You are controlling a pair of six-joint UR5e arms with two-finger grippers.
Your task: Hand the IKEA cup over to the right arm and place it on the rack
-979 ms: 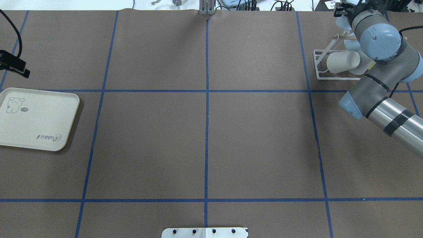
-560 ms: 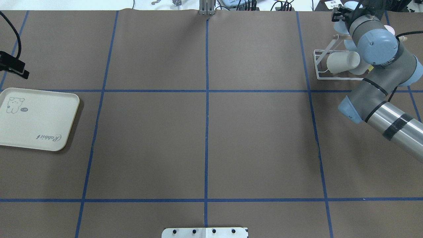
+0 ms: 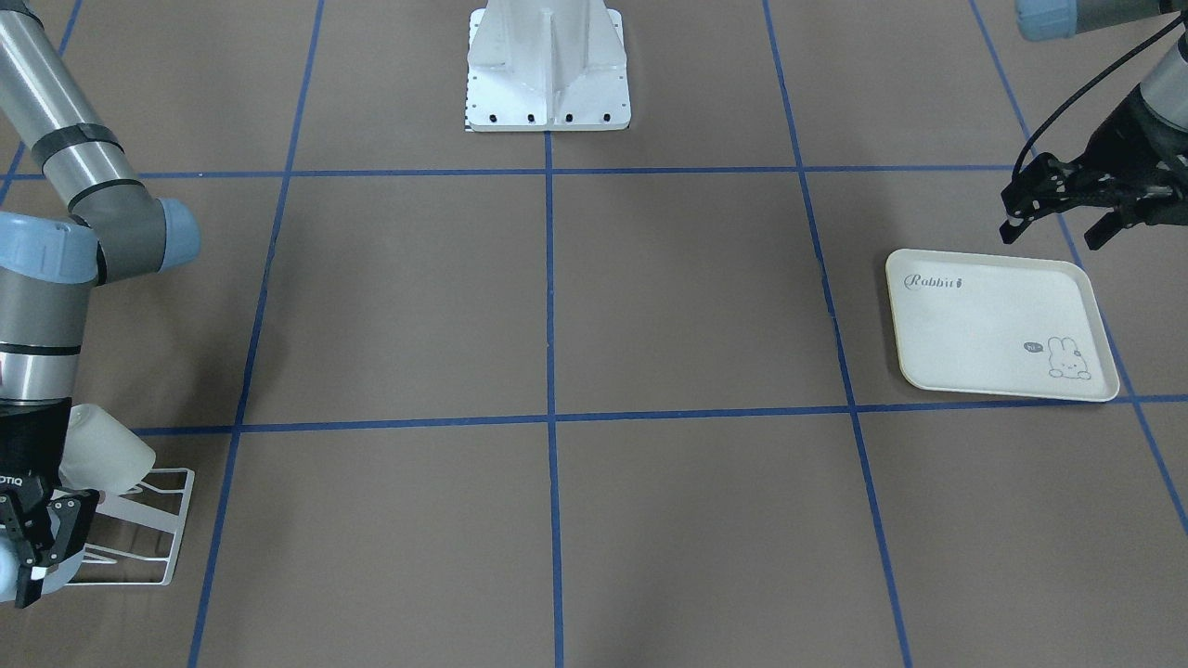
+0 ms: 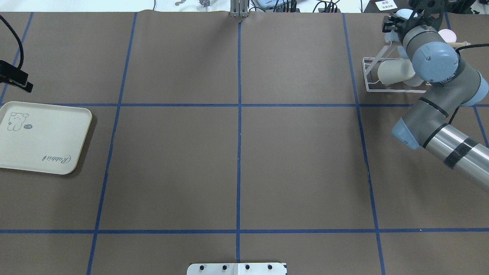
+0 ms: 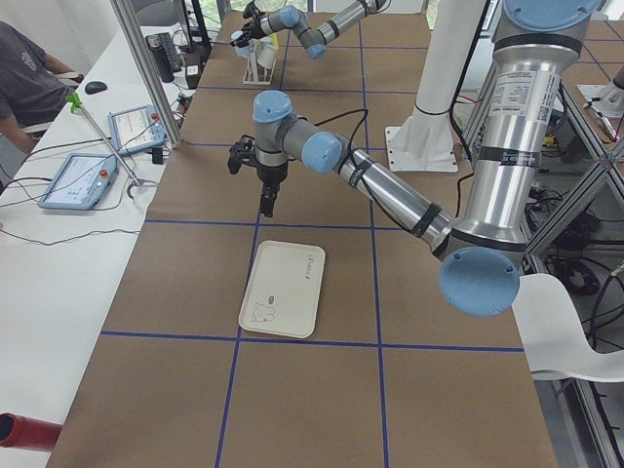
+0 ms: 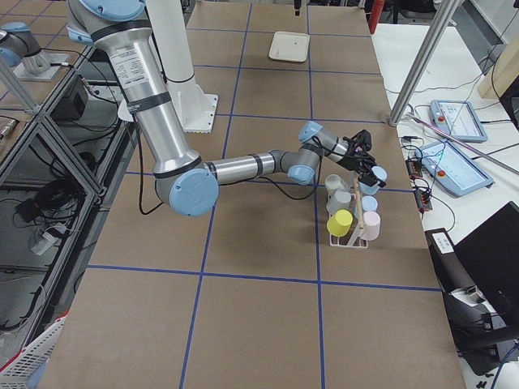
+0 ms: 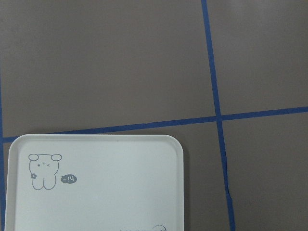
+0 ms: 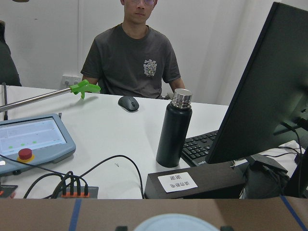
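My right gripper (image 4: 391, 25) is at the far end of the white wire rack (image 4: 367, 81), at the table's far right. It appears shut on a light blue cup (image 6: 375, 174). The cup's pale rim (image 8: 175, 223) lies between the fingertips at the bottom edge of the right wrist view. In the front-facing view the right gripper (image 3: 35, 555) hangs over the rack (image 3: 160, 529), with the cup at the frame's edge. My left gripper (image 3: 1056, 215) is open and empty, hovering just behind the cream rabbit tray (image 3: 993, 325).
The rack also holds a white cup (image 4: 393, 71), a yellow cup (image 6: 339, 221), a pink cup (image 6: 371, 223) and another light blue one (image 6: 369, 203). A desk with a bottle (image 8: 173, 127), teach pendants and a seated person lies beyond the table's far edge.
My right wrist has shifted toward the robot's side and the gripper with the light blue cup has come down closer to the rack's far end. The left gripper has stayed in place by the tray.
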